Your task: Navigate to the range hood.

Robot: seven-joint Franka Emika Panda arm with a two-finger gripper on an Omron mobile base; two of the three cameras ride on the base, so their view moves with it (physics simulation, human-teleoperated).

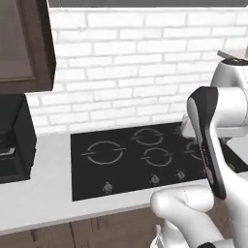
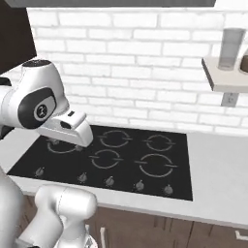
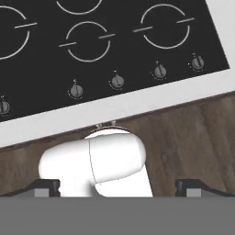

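The range hood point(image 1: 145, 2) is a straight dark-grey band along the very top edge of the left base view, above the white brick wall. In the right base view the range hood point(image 2: 111, 2) runs along the top edge in the same way, about as wide as the cooktop beneath it. My gripper point(image 3: 119, 187) points down at the counter's front edge. Its fingertips point(image 3: 46, 186) stand far apart at the bottom of the hand view, open with nothing between them.
A flat black cooktop point(image 1: 126, 160) with ring marks and knobs lies in the light counter point(image 1: 38, 193). A dark brown wall cabinet point(image 1: 22, 43) hangs at left above a black appliance point(image 1: 14, 140). At right, a wall shelf point(image 2: 225, 80) carries a glass point(image 2: 230, 48).
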